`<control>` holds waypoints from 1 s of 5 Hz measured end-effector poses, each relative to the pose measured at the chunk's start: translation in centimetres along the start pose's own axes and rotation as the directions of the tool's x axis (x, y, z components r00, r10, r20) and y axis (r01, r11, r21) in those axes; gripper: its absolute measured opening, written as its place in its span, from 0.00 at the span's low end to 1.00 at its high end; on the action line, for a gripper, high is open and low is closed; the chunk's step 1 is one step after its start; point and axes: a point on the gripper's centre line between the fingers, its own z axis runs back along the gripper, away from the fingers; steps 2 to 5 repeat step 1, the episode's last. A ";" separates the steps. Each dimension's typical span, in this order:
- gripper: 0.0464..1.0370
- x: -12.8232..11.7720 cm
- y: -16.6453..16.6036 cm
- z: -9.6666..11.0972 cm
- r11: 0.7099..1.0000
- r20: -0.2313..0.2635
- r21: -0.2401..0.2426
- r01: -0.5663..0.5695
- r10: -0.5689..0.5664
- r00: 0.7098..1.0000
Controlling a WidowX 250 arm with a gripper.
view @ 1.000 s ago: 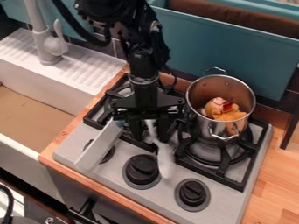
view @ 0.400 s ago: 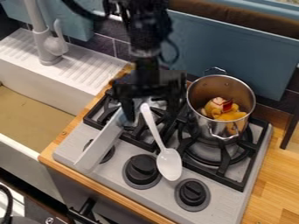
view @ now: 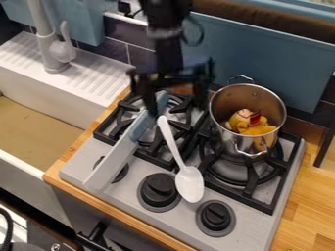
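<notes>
Black two-finger gripper (view: 175, 102) above the stove's back edge, jaws released and standing apart.
Below it, a white plastic spoon (view: 190, 184) lies mid-stove, bowl toward the front edge; beside it, a blue-handled knife with a pale blade (view: 112, 164) slants toward the front left corner. A shiny steel pot (view: 242, 142) holding a yellow-orange toy (view: 256, 129) stands near the back right corner.

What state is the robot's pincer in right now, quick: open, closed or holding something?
Pincer: open, hanging over the stove; the white spoon lies outside its grip.
</notes>
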 end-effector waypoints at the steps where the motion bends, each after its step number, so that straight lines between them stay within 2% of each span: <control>1: 0.96 0.3 -1.2 1.6 1.000 0.012 0.000 0.017 -0.017 1.000; 5: 0.96 0.3 -1.2 1.6 1.000 0.012 0.000 0.017 -0.017 1.000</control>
